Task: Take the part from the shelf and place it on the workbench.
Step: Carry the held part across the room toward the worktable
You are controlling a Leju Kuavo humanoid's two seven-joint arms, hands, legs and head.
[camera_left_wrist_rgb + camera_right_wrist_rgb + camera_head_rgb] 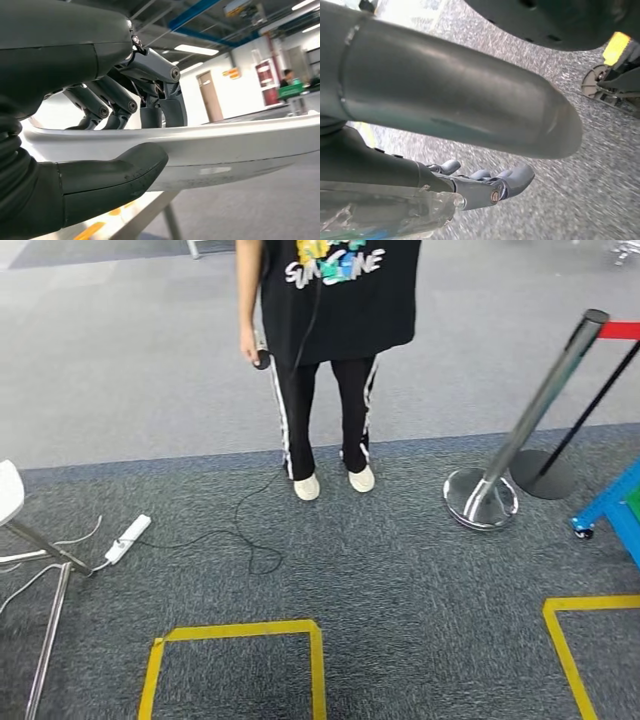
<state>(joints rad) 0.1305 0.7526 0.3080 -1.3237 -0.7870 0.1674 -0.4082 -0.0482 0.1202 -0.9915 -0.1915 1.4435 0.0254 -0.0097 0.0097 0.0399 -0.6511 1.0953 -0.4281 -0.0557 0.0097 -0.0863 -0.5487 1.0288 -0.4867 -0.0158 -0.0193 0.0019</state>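
Gripping the pale part [234,142] for carrying, left hand [124,130] wrapped around it; right hand [482,182] apparently empty, fingers extended.

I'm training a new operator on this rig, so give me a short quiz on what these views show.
1. True or false: the left hand grips the part, thumb on one face and fingers on the other.
2. What colour is the tape marking squares on the carpet? A red, B yellow, C green.
3. Fill in: in the head view, the white object lying on the carpet to the left of the person is a ____.

Key: 1 true; 2 B; 3 power strip.
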